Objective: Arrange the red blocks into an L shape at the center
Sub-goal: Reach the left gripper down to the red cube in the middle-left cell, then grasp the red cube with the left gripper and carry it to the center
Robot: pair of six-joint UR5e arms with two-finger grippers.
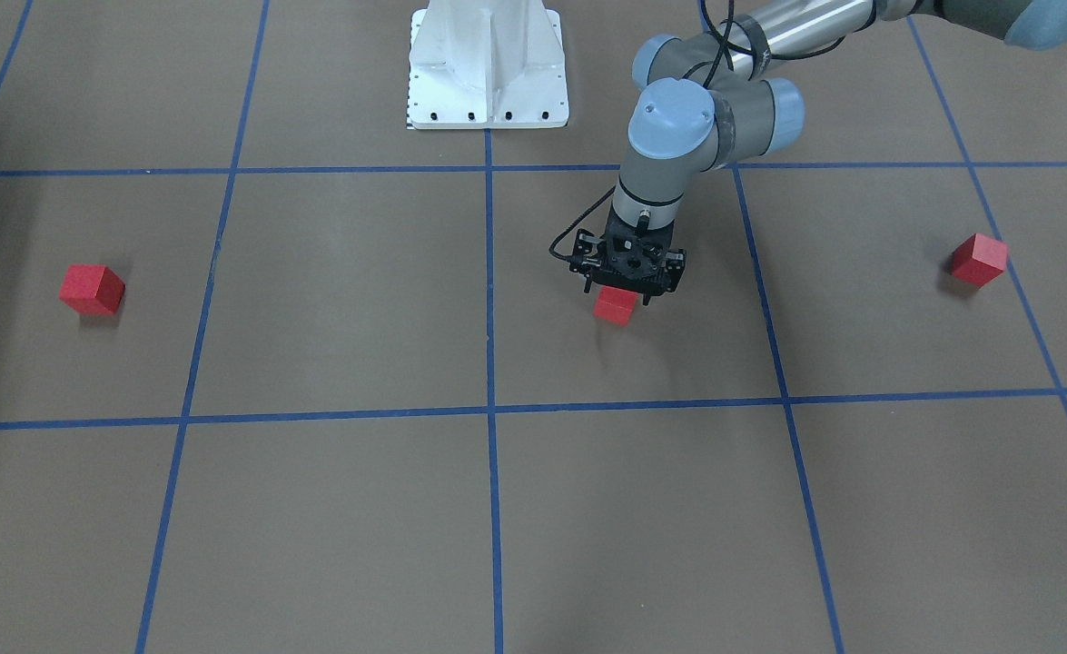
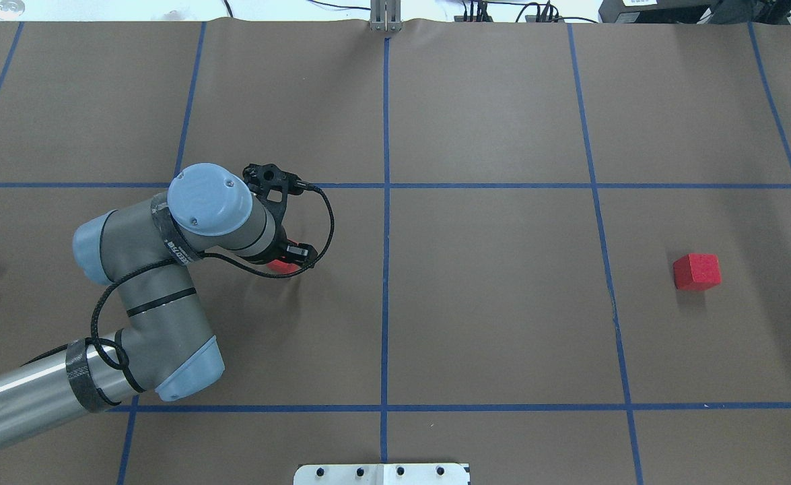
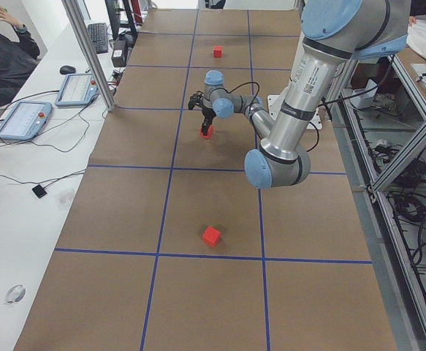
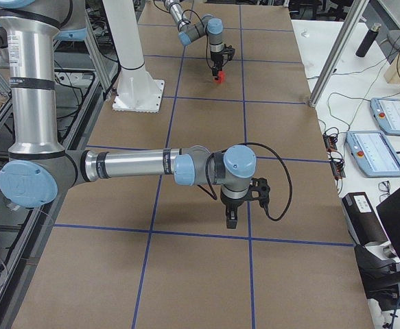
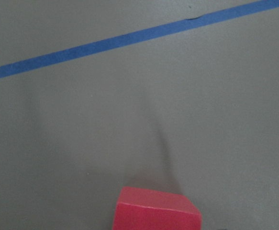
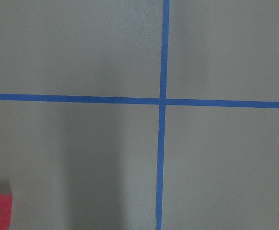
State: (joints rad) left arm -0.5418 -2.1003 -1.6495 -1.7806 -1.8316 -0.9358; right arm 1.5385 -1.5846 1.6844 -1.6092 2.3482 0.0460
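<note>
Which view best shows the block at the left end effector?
Exterior front-facing: the red block shows clearly under the left end effector. Overhead, the wrist hides most; side views show it tiny; left wrist view crops it.

One block (image 1: 615, 309) is at the fingertips of the left gripper (image 1: 617, 292), inside a grid square (image 1: 569, 372), with the middle tape line (image 1: 489, 300) a little to that gripper's right and the mounting base (image 1: 488, 91) behind it, rightward, toward the robot. A second block (image 1: 980, 260) lies well off to the gripper's left, across one tape line. A third block (image 1: 91, 290) lies far to its right, past two lines, nearer the right gripper (image 4: 231, 221), which hangs by a tape crossing (image 4: 248, 238).
</note>
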